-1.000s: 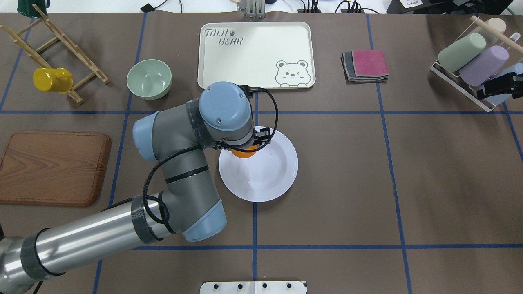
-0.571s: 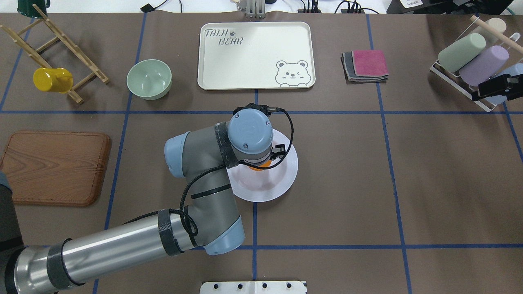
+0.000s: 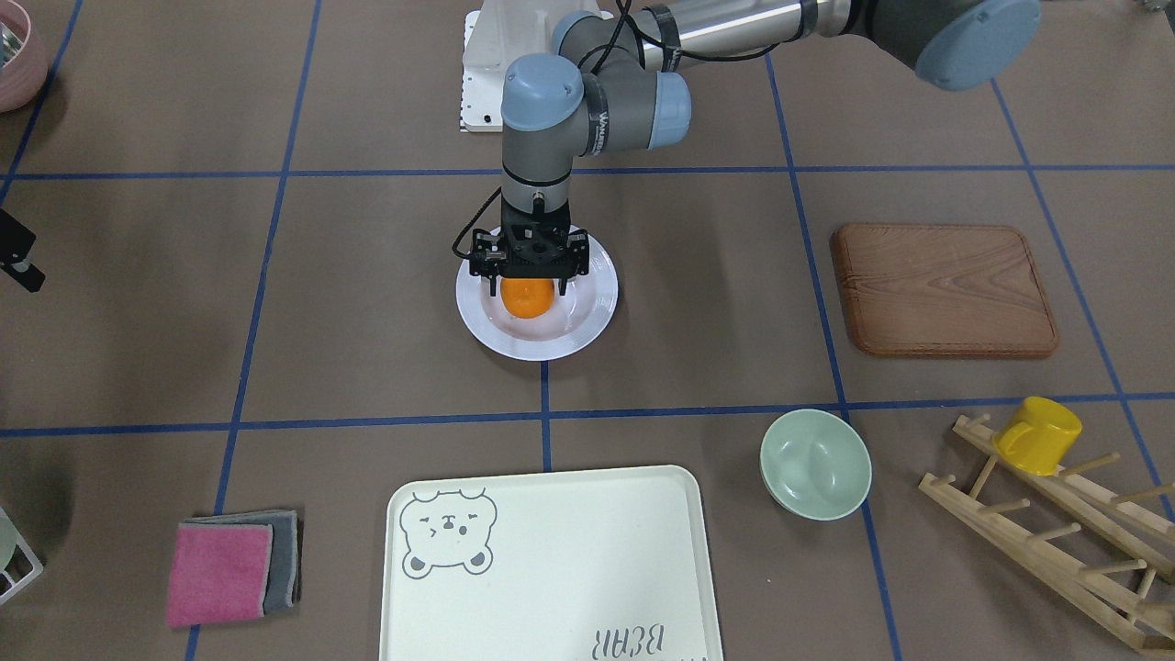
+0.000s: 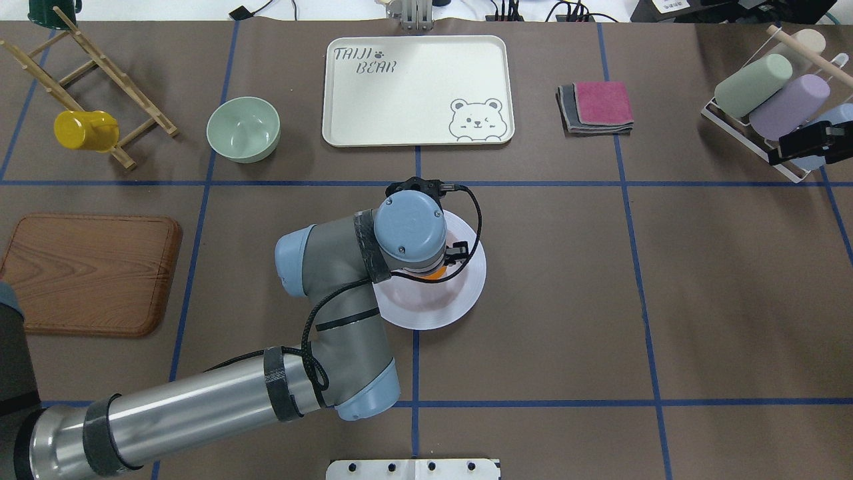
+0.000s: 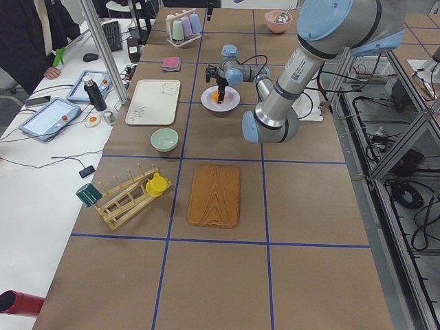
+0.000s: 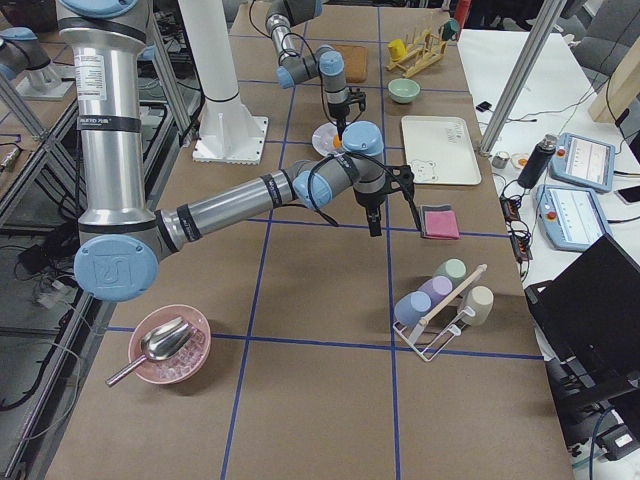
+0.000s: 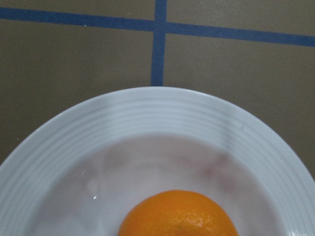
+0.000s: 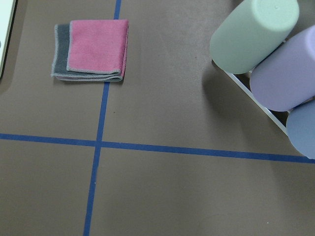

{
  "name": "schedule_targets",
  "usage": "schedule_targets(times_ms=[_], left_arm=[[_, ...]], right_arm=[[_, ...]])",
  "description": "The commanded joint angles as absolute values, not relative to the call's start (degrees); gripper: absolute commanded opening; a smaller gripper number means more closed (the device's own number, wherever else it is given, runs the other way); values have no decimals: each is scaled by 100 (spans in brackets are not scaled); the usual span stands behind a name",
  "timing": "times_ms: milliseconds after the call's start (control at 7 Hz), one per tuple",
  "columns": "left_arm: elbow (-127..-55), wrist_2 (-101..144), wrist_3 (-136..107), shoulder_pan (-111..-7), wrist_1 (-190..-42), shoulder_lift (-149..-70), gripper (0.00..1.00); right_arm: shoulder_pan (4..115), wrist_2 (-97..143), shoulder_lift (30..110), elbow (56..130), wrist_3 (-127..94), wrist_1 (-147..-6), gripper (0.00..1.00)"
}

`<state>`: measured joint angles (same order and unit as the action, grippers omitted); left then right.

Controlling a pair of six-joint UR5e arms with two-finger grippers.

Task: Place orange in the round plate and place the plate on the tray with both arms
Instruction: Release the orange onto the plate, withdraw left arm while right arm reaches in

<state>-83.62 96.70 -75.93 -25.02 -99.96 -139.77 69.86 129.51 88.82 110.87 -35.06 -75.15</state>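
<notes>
The white round plate [image 4: 466,288] lies at the table's middle, and the orange [image 3: 527,299] sits low over its well. My left gripper [image 3: 531,292] points straight down with a finger on each side of the orange, wide open. From overhead, the left wrist hides all but a sliver of the orange [image 4: 434,273]. The left wrist view shows the orange [image 7: 179,216] inside the ridged plate rim [image 7: 147,113]. The cream bear tray [image 4: 413,87] lies beyond the plate. My right gripper [image 4: 808,143] hovers at the far right near the cup rack; it is open.
A pale green bowl [image 4: 242,129] stands left of the tray. A wood-grain board [image 4: 86,273] lies at the left. A yellow cup [image 4: 85,130] hangs on a wooden rack. Folded pink and grey cloths [image 4: 596,107] and a rack of pastel cups [image 4: 773,100] are at the right.
My left arm carried the orange from the plate's far-left rim to over its well and came lower. The right gripper shifted slightly to the left.
</notes>
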Motion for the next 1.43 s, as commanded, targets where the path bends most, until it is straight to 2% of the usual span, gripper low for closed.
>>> schedule_targets(times_ms=[0,286,429,714,1000,1286], left_arm=[[-9600,10278,-6712,-3247,-8920,-13485,99],[-10735,10774,-4679,-4380,-8254,-12303,99],[-10818,11315,-3701,-5047,-8166,-11861,99],[-10802,11977,-1496,-6391,-8165,-10895,99],[-10662,12522,19,-7641,-8139,-10129,99],[-10188,12673,920,-8731,-8218,-9739,99]], right_arm=[[6769,12955,8859,11118,-4344,-6992,100],[6269,12903,8859,11118,-6887,-5432,100],[6110,12841,8877,11127,-7961,-4788,99],[5253,11828,8903,11223,-9730,-3740,100],[3726,9784,8964,11767,-11138,-3727,100],[2283,7707,8939,11769,-11600,-3727,99]])
